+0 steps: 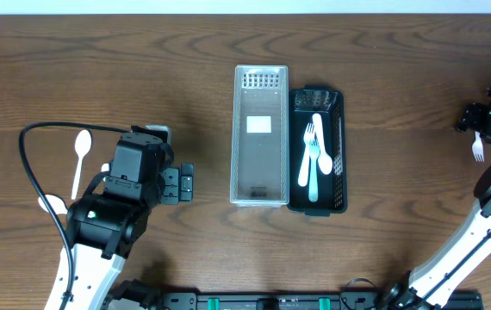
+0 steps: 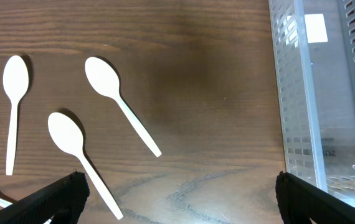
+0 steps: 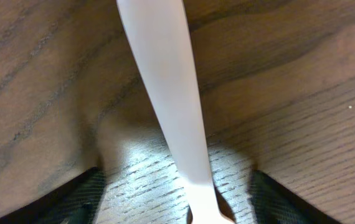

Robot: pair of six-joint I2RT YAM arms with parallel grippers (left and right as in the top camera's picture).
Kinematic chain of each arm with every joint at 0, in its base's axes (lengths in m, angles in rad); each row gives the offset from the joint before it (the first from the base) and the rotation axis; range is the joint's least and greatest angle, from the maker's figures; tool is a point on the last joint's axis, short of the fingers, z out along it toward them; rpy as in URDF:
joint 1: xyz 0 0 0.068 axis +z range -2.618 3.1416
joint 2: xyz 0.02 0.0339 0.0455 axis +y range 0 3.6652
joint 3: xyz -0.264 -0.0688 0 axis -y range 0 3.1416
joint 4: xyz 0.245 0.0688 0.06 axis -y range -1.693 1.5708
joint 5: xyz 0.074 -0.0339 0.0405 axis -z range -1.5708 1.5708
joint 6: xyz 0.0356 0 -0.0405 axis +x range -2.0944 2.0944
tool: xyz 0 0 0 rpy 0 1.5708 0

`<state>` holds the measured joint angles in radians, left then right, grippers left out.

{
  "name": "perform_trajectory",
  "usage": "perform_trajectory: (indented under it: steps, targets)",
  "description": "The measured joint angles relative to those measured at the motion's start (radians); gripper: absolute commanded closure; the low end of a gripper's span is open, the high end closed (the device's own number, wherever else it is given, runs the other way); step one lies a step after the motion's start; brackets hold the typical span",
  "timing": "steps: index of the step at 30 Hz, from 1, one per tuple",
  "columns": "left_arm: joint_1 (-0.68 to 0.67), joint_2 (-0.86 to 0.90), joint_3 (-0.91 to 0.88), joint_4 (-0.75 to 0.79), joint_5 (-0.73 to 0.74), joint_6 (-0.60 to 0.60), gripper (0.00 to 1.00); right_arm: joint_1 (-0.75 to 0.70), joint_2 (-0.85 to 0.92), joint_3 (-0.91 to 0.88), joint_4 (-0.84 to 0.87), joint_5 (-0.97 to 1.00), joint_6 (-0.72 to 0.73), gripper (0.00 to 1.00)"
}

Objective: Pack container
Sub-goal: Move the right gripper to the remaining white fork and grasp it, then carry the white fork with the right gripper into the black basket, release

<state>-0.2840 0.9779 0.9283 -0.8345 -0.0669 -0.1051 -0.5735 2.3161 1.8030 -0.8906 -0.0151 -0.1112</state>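
because the right fingers (image 3: pixel 71 202) stand wide on either side of the flat white fork (image 3: pixel 165 93) and grip nothing, closing them could skate over the thin handle or flick it along the worktop (image 3: pixel 302 74). a catch near one end would probably let it swing on the long carry to the black container (image 1: pixel 338 129), where other cutlery (image 1: pixel 313 155) lies, beside the see-through container (image 1: pixel 259 164). the left fingers (image 2: pixel 47 202), also wide and empty, hang near loose spoons (image 2: pixel 112 87).

A dark brown wooden table (image 1: pixel 383 69) with wavy grain lies under everything.
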Motion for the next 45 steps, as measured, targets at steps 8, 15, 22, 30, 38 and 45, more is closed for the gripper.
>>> perform_trajectory:
  steps: [8,15,22,30,38,45]
  targets:
    - [0.0,0.0,0.0,0.0,0.0,0.0,0.02,0.0,0.0,-0.001,0.003,-0.004,0.002,0.6]
    - [0.0,0.0,0.0,0.0,0.0,0.0,0.02,0.0,0.0,-0.001,0.002,-0.004,0.005,0.76]
    - [0.0,0.0,0.0,0.0,0.0,0.0,0.02,0.0,0.0,-0.001,0.002,-0.004,0.013,0.96]
    - [0.0,0.0,0.0,0.0,0.0,0.0,0.02,0.0,-0.003,-0.001,-0.001,-0.005,0.056,0.99]
    - [0.0,0.0,0.0,0.0,0.0,0.0,0.02,0.042,-0.077,-0.037,-0.026,-0.012,0.093,0.99]
    - [0.0,0.0,0.0,0.0,0.0,0.0,0.02,0.262,-0.394,-0.038,-0.065,-0.039,0.104,0.99]
